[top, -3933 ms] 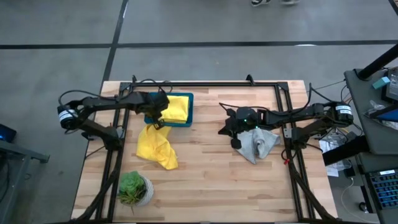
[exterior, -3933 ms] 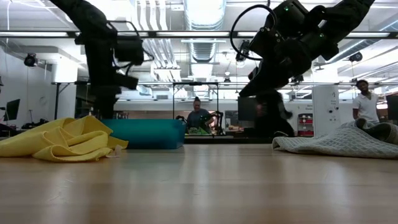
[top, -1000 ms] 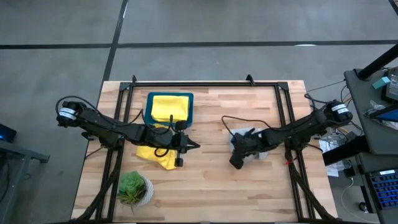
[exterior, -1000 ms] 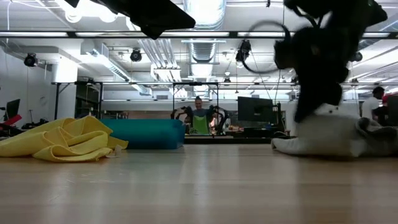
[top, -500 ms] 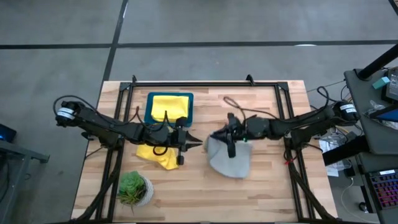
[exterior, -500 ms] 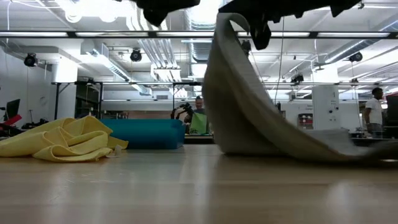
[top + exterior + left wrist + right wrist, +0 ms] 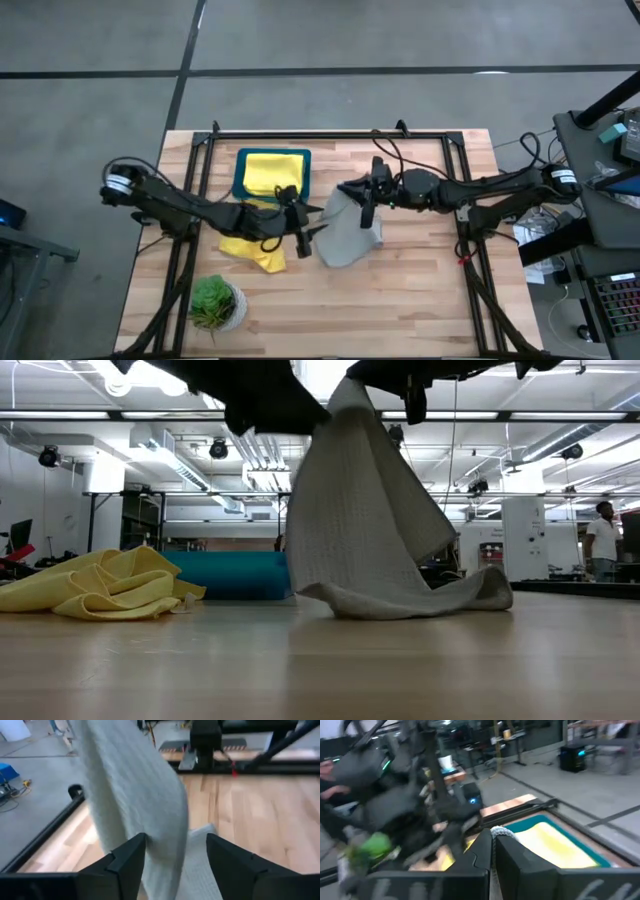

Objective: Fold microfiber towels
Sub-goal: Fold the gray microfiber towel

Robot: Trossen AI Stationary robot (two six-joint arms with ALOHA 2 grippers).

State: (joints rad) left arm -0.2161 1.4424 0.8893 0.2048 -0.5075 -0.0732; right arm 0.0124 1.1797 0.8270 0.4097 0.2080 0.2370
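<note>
Standing nearest the table's front left corner is a small green potted plant (image 7: pixel 212 303), with a crumpled yellow microfiber towel (image 7: pixel 250 249) behind it. Mid-table, the right gripper (image 7: pixel 366 197) pinches shut on the raised edge of a pale grey waffle-weave towel (image 7: pixel 348 232), whose lower end trails on the wood, while the left gripper (image 7: pixel 305 234) spreads its fingers (image 7: pixel 131 857) around the hanging cloth. Farther back left, a teal rectangular tray (image 7: pixel 303 176) holds a flat yellow towel (image 7: pixel 269 172).

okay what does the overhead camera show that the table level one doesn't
Only the high view shows the potted plant, the folded yellow towel inside the teal tray, and both grippers in full: right gripper pinching the grey towel, left gripper open beside it. Only the low view shows the room and a person. Both show the grey towel hanging and the crumpled yellow towel.
</note>
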